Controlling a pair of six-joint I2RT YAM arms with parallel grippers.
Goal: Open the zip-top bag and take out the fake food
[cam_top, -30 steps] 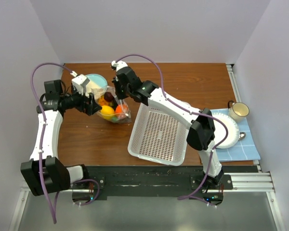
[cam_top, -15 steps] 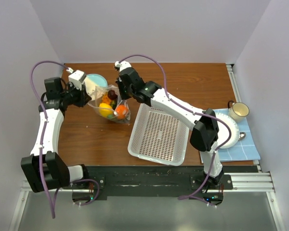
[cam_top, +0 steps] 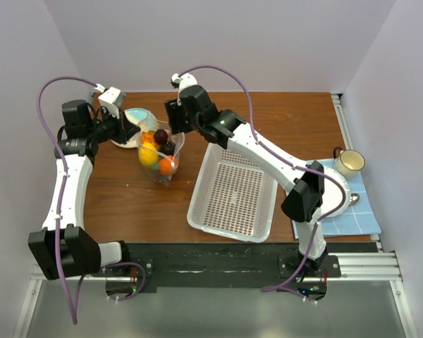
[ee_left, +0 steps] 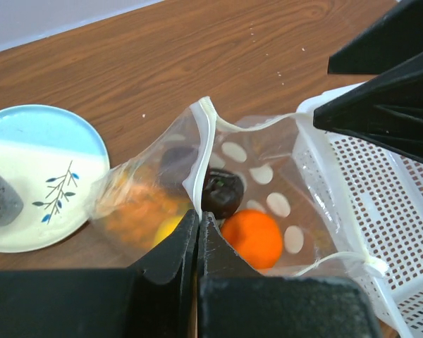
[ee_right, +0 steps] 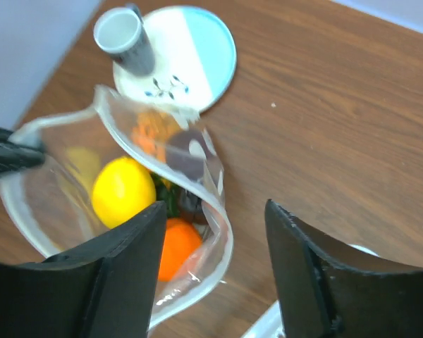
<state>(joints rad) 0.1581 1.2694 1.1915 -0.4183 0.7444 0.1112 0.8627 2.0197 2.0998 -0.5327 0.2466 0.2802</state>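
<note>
Beside the basket (cam_top: 233,191), left tool (ee_left: 197,217) clamps the bag (ee_left: 268,176) rim; right tool (ee_right: 215,208) stands apart; food (ee_right: 120,191) shows blurred through plastic.

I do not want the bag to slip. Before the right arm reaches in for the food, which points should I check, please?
1. Left gripper shut on the rim of the zip-top bag: ok.
2. Bag mouth open: ok.
3. Right gripper open and holding nothing: ok.
4. Right gripper centred over the mouth: not ok. In its wrist view the mouth lies mostly to one side.
5. Fake food visible inside, with orange, lemon and dark piece: ok.
6. Bag bottom resting on the table: cannot tell.
</note>
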